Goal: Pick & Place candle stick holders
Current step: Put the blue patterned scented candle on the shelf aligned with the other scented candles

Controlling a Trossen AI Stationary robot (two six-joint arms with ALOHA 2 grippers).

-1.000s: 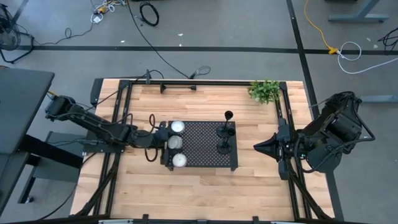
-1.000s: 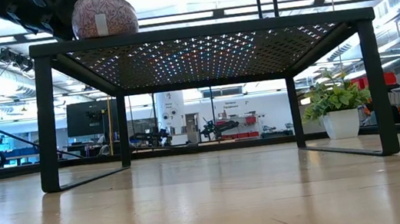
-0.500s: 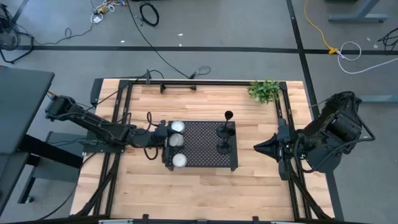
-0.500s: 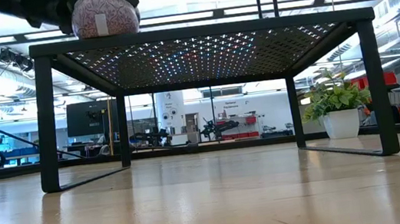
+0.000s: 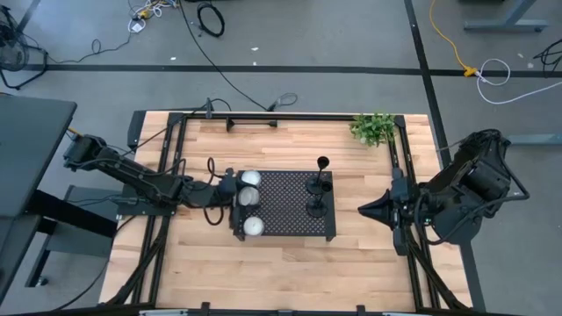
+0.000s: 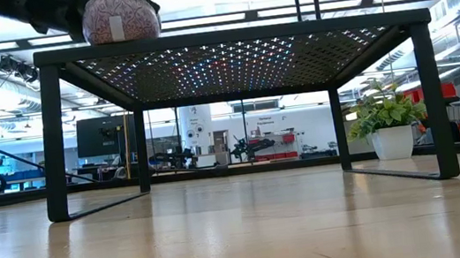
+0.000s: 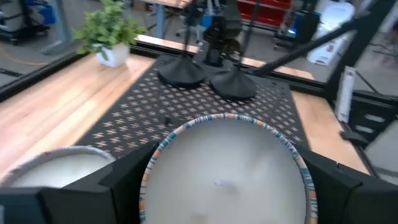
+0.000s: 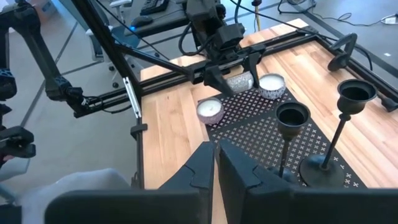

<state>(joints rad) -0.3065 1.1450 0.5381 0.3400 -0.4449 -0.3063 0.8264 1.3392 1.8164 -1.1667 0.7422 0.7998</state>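
The left gripper (image 5: 230, 195) stands at the left edge of the large black perforated metal tray (image 5: 290, 230), its fingers (image 7: 118, 180) spread wide around the middle 1 of 3 small round candles. That white wax candle in a patterned jar (image 7: 225, 177) sits between the jaws; whether the pads press on it cannot be told. A 2nd candle (image 5: 250, 178) lies just beyond it along the same edge and a 3rd candle (image 5: 254, 226) on its near side.

Farther across the tray, on its right part, stand 2 black metal candle stick holders, the first holder (image 5: 315, 208) and the second holder (image 5: 318, 184) close together. Each is a thin stem on a round base with a small cup on top (image 8: 292, 116).

They look stiff and fairly light but top-heavy and easily tipped, with smooth paint that may slip. A sound hold would be on the stem, just under the cup.

The right gripper (image 5: 362, 209) waits well off the tray's right side, fingers pressed together on nothing. A small potted green plant (image 5: 374, 128) stands at the far right corner.
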